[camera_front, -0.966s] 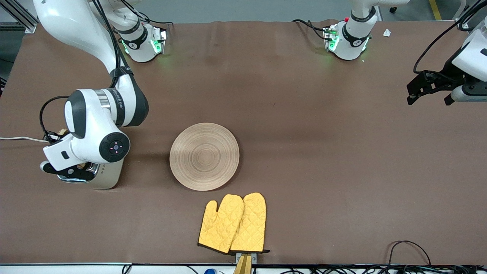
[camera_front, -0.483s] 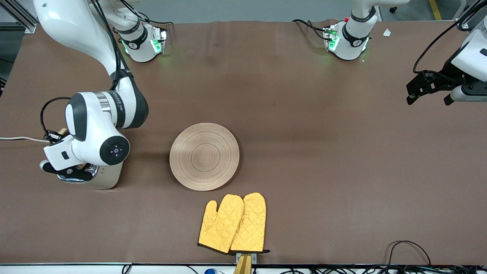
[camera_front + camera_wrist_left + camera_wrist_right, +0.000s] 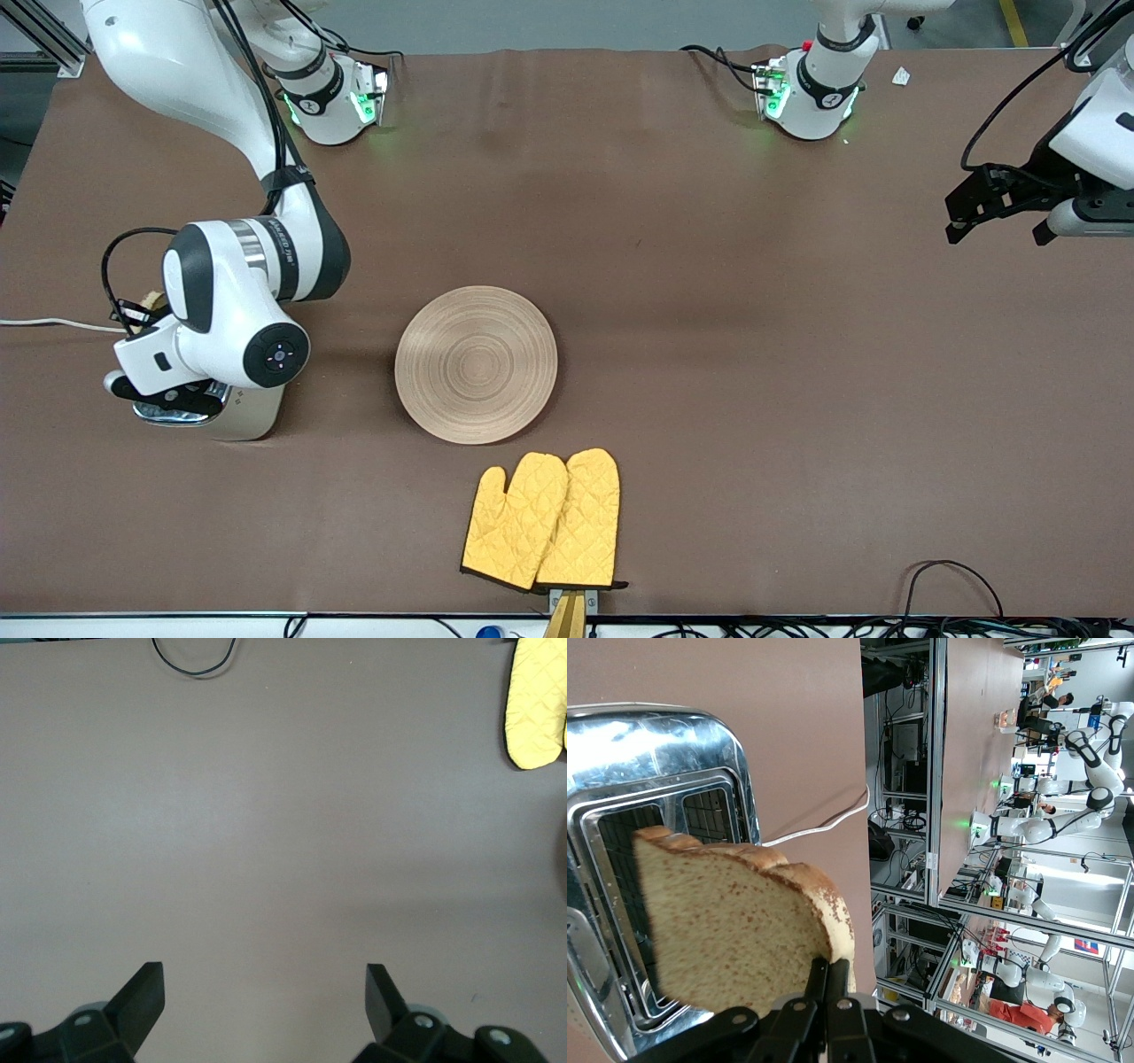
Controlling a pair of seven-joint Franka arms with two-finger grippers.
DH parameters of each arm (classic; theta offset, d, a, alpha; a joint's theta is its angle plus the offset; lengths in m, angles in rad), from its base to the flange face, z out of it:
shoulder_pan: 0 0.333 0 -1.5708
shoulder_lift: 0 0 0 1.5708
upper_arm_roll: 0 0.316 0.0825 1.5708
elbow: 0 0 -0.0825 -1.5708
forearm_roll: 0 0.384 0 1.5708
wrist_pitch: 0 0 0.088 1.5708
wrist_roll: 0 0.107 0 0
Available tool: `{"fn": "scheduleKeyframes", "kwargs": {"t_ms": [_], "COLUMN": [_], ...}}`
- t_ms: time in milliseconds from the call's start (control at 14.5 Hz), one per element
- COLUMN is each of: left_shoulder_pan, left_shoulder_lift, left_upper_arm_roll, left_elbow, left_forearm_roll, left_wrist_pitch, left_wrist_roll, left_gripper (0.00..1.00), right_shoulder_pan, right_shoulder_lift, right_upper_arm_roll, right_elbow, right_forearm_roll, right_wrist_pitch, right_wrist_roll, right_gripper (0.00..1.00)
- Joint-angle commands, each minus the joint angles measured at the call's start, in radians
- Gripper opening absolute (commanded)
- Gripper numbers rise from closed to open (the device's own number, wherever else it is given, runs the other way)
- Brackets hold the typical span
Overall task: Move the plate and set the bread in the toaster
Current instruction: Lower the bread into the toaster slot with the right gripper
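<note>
The plate [image 3: 476,364] is pale beige wood with concentric ring grooves, darker brown at its rim. The bread [image 3: 735,930] is tan and finely speckled, with a darker brown crust. The toaster [image 3: 647,780] has a shiny chrome top and cream-beige sides [image 3: 252,416] bearing small diamond marks; its cord [image 3: 44,323] is white. The two oven mitts [image 3: 542,520] are bright yellow, quilted in a diamond pattern, edged in black. The table cover [image 3: 753,354] is plain brown. Both arms are white with black joints, their grippers black, and green lights glow at both bases.
</note>
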Motion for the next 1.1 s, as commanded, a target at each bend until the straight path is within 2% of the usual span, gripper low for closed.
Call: {"fn": "scheduleKeyframes", "kwargs": {"t_ms": [0,552,690,759,897,1034], "left_shoulder_pan": [-0.002,-0.002,-0.002,-0.002,-0.002,-0.002], "left_shoulder_lift": [0.008,0.008,0.008,0.008,0.008,0.008], "left_upper_arm_roll": [-0.004,-0.004,-0.004,-0.004,-0.004,-0.004], "left_elbow": [0.023,0.023,0.023,0.023,0.023,0.023], "left_forearm_roll": [0.000,0.000,0.000,0.000,-0.002,-0.002], "left_wrist_pitch": [-0.019,-0.019,-0.019,-0.019,-0.019,-0.019], "left_wrist_roll": [-0.014,-0.014,-0.014,-0.014,-0.014,-0.014], "left_gripper": [1.00,1.00,1.00,1.00,1.00,1.00], "right_shoulder_pan": [-0.010,-0.013,-0.025,-0.040,-0.050,-0.054], "right_shoulder_lift": [-0.011,-0.010,-0.005,-0.001,0.021,0.021], "right_upper_arm_roll": [0.008,0.008,0.010,0.011,0.011,0.011], "right_elbow": [-0.033,-0.069,-0.070,-0.070,-0.069,-0.063], "right_forearm_roll": [0.000,-0.002,0.003,0.017,0.032,0.035], "right_wrist_pitch": [0.004,0.051,0.083,0.097,0.113,0.116], "right_wrist_roll": [0.018,0.018,0.016,0.016,0.016,0.013], "right_gripper": [0.00,0.00,0.04,0.17,0.61,0.84]}}
